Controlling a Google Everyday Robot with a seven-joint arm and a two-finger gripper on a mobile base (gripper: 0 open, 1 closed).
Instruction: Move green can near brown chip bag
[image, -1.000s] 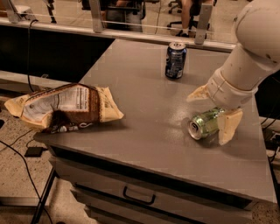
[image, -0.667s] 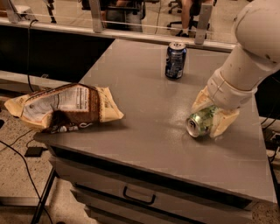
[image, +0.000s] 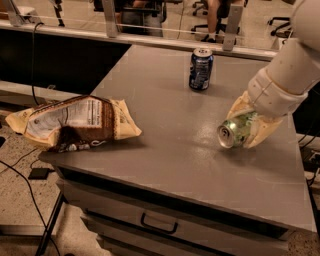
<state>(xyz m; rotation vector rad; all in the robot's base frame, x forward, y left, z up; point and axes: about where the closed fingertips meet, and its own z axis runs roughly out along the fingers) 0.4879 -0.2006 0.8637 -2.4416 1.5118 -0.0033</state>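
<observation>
The green can (image: 235, 130) lies on its side at the right of the grey table (image: 165, 125), its silver top facing the front left. My gripper (image: 246, 126) is shut on the green can, with one cream finger behind it and one at its right. The brown chip bag (image: 75, 123) lies flat at the table's front left corner, its white label panel up and its left end hanging past the edge. The can is well to the right of the bag.
A dark blue can (image: 200, 69) stands upright at the back middle of the table. A drawer with a handle (image: 158, 223) sits under the table front. A glass railing (image: 150, 25) runs behind the table. Cables (image: 20, 165) lie on the floor at left.
The fingers have closed in on the green can from a wider spread. The can has stayed at about the same spot on the right of the table.
</observation>
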